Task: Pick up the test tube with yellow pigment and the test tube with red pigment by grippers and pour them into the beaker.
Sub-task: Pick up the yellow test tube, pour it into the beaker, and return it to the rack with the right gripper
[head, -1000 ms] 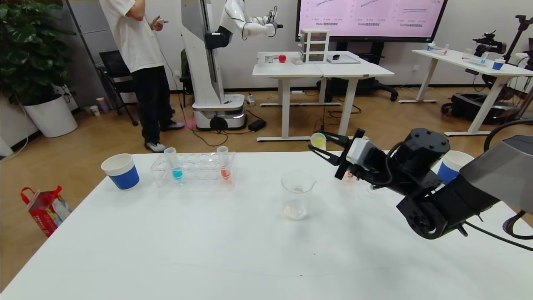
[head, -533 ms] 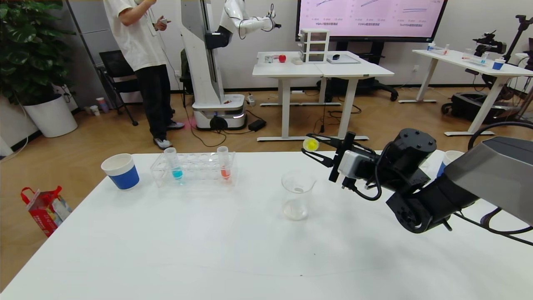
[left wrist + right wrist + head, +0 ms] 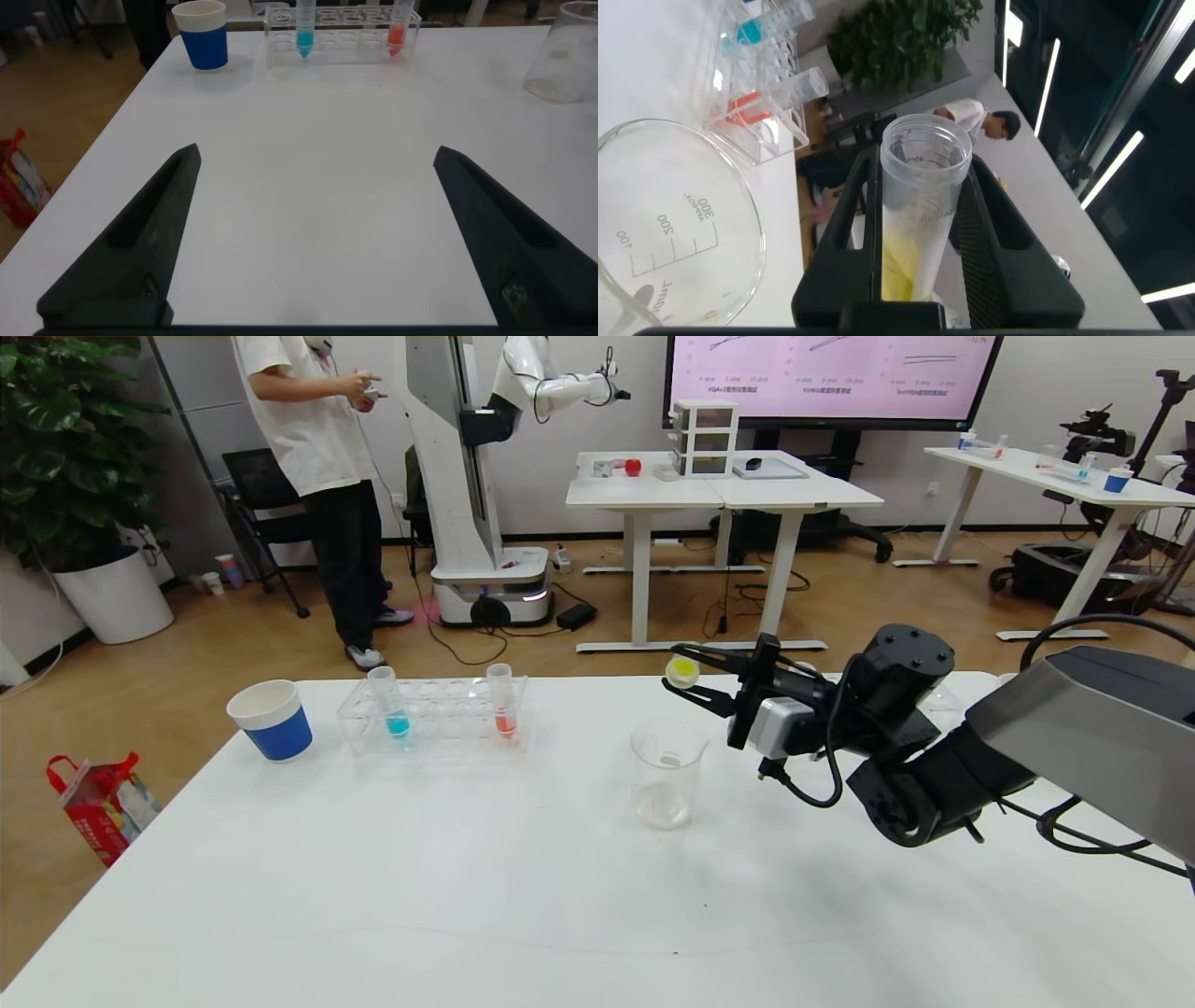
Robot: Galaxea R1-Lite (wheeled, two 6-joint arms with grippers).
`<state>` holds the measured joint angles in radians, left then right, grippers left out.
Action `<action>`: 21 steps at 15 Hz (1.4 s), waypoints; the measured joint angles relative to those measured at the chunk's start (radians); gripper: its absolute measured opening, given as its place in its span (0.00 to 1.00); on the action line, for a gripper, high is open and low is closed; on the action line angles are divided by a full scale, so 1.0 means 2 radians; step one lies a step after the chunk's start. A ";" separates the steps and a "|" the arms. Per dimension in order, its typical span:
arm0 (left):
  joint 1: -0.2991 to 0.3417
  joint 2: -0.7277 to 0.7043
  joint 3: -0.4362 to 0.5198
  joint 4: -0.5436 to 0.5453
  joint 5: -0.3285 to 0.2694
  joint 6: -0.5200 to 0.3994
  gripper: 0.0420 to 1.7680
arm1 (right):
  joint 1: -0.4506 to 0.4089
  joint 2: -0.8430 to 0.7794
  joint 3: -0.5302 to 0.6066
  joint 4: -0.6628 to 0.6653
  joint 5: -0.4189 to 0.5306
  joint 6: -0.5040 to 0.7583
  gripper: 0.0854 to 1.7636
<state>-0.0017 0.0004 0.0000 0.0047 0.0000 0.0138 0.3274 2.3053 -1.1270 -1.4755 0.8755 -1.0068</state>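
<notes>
1. Fingers: the right gripper (image 3: 689, 683) has its fingers (image 3: 980, 233) clenched on the test tube with yellow pigment (image 3: 915, 219), which lies tipped nearly level, mouth toward the beaker; the left gripper (image 3: 313, 243) is released, its fingers spread wide, low over the near part of the bench.
2. Bench (image 3: 448, 896) — white, carrying every item below.
3. Tube rack (image 3: 434, 714) — clear, far left of centre; holds a blue-liquid tube (image 3: 385, 702) and the test tube with red pigment (image 3: 501, 701), both upright, not yet taken.
4. Paper cup (image 3: 271, 719) — blue and white, just left of the rack.
5. Beaker (image 3: 666, 773) — clear, mid-bench, apparently no pigment in it yet.
6. Yellow tube, location: in the air beyond and slightly right of the beaker's rim, not touching it.
7. Step in hand, judged: the pour. Bring the tube mouth squarely over the beaker opening before tilting further, then roll the wrist slowly so the liquid lands inside, not on the rim.
</notes>
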 joint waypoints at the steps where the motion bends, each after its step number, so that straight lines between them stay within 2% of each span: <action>1: 0.000 0.000 0.000 0.000 0.000 0.000 0.98 | -0.003 0.006 -0.012 0.002 0.013 -0.017 0.24; 13: 0.000 0.000 0.000 0.000 0.000 0.000 0.98 | -0.007 0.033 -0.040 0.000 0.030 -0.146 0.24; 21: 0.000 0.000 0.000 0.000 0.000 0.000 0.98 | -0.016 0.050 -0.052 0.000 0.028 -0.205 0.24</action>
<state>-0.0017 0.0004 0.0000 0.0051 0.0000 0.0134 0.2962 2.4057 -1.2319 -1.4760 0.9317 -1.4168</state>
